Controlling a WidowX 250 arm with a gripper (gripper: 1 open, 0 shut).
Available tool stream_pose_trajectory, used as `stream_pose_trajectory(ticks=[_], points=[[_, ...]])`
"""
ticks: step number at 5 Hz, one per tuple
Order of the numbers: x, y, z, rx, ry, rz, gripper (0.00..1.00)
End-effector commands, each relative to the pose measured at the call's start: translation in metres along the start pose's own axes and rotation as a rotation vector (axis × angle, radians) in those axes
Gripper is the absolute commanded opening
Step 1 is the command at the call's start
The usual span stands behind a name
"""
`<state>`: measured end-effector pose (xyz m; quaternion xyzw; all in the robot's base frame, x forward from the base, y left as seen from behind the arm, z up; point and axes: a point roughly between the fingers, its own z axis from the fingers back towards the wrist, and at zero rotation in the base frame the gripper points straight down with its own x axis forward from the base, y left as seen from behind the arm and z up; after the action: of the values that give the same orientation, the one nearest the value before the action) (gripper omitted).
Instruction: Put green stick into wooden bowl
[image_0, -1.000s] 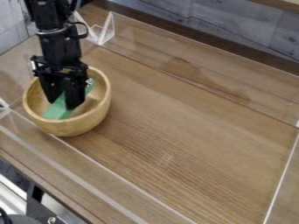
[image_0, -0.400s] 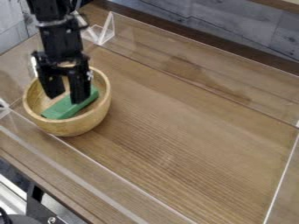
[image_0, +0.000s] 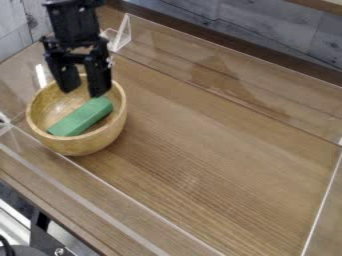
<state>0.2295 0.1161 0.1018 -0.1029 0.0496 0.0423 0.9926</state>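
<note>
The green stick (image_0: 80, 117) lies flat inside the wooden bowl (image_0: 104, 135), slanting from the bowl's lower left to its upper right. The bowl sits at the left of the wooden table. My black gripper (image_0: 80, 83) hangs above the bowl's far rim, pointing down, its two fingers spread apart with nothing between them. The stick is clear of the fingers and fully in sight.
Low clear plastic walls (image_0: 227, 68) fence the wooden table top (image_0: 227, 150) on all sides. A small clear bracket (image_0: 122, 35) stands at the back behind the arm. A grey plank wall runs along the back.
The gripper opened and let go of the green stick, which now lies in the bowl. The gripper then rose up out of the bowl.
</note>
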Motion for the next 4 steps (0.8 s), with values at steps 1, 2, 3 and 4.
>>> stream_pose_trajectory(ticks=[1,2,3,4], points=[[0.009,-0.010,0.028,0.025,-0.091,-0.020,1.00],[0.011,-0.018,0.035,0.025,-0.117,-0.028,1.00],[0.011,-0.015,0.028,0.033,-0.117,-0.025,1.00],[0.012,-0.010,0.018,0.047,-0.109,-0.019,1.00]])
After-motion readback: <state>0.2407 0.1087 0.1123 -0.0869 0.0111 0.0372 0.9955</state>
